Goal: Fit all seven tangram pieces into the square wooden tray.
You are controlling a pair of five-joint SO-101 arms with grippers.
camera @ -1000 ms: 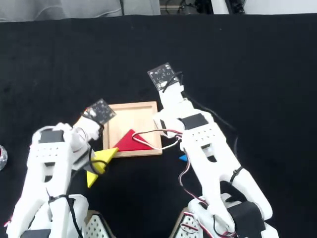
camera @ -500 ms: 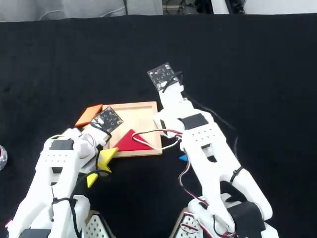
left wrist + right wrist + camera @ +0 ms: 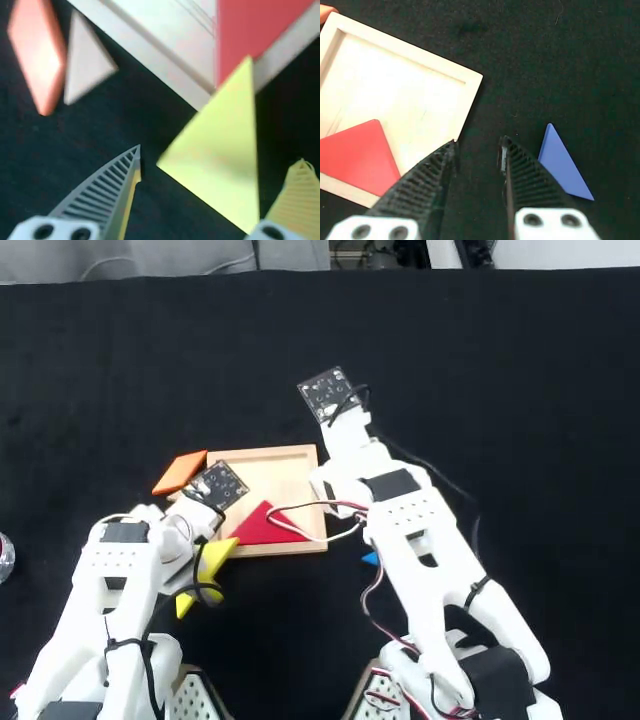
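Orange piece (image 3: 180, 472): on the bench just off the tray's (image 3: 265, 450) left side, at its far corner. A pale triangle (image 3: 85, 62) lies between the orange piece and the tray's rim, clear of both.

Left claw (image 3: 220, 156): released, at the tray's near left corner. Its two fingers straddle the yellow triangle (image 3: 220, 170) with bench showing on both sides, so nothing is gripped. One tip of the triangle reaches the tray's rim beside the red triangle (image 3: 265, 525). Its long edge runs from that tip straight away from the tray, alongside one finger, and the opposite corner points at the other finger.

Judgement: closing here would pinch corner against long edge, so the piece may twist. The left arm is plainly the nearer one for it.


Red triangle: flat inside the tray, against its near rim.

Right claw (image 3: 477, 142): released, fingers narrowly apart and empty, over bare bench just off the tray's right rim.

Blue triangle (image 3: 562, 165): on the bench beyond that claw, well clear of the tray.
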